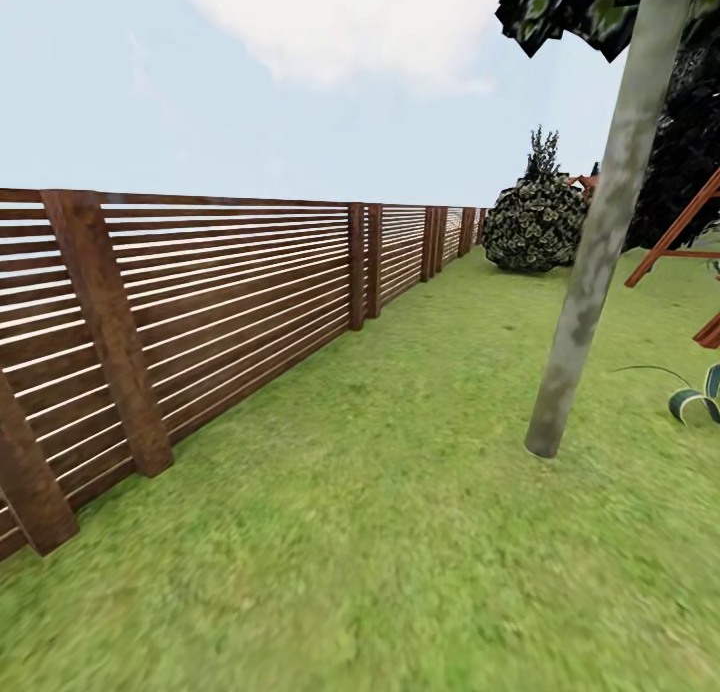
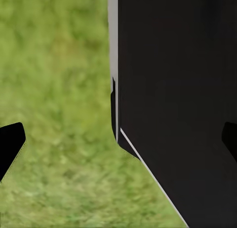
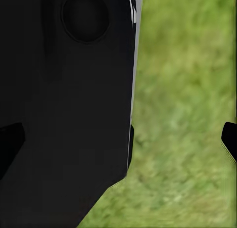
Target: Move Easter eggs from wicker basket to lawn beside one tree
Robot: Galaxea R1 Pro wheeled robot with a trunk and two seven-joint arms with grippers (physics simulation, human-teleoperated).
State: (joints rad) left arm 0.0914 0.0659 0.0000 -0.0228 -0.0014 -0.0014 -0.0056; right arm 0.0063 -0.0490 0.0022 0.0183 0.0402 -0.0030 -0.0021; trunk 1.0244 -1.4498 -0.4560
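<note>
A grey-brown tree (image 1: pixel 600 252) rises from the lawn (image 1: pixel 400 532) beside a slatted wooden fence (image 1: pixel 220 302); both grippers' fingertips apparently spread wide, grasping nothing; no writing legible.

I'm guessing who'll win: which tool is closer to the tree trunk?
Right, probably: the tree trunk stands ahead-right. Left tool and right tool both hang over lawn beside the robot's body.

Slatted wooden fence (image 1: pixel 230 302), cloudy sky (image 1: pixel 330 22)
</note>
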